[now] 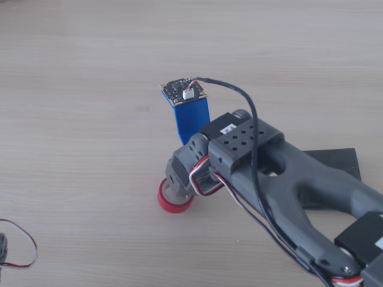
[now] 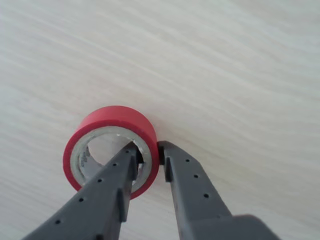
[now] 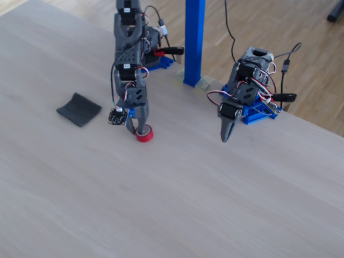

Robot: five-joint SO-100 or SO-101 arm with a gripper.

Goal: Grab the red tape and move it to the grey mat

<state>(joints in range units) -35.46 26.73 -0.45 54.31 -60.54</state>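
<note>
The red tape (image 2: pixel 114 120) is a small roll with a whitish core, lying at table level. It also shows in the other view (image 1: pixel 173 204) and in the fixed view (image 3: pixel 144 135). My gripper (image 2: pixel 150 151) points down onto it, with one finger inside the open centre and the other outside, shut on the roll's wall. The gripper (image 1: pixel 181 190) largely hides the roll in the other view; it also shows in the fixed view (image 3: pixel 138 129). The grey mat (image 3: pixel 79 109) lies apart to the left of the tape in the fixed view. In the other view the mat (image 1: pixel 336 161) sits partly behind my arm.
A second arm (image 3: pixel 236 105) stands at the right in the fixed view, its gripper hanging over the table. A blue post (image 3: pixel 194 43) rises at the table's far edge. A thin red wire loop (image 1: pixel 27 248) lies at the lower left of the other view.
</note>
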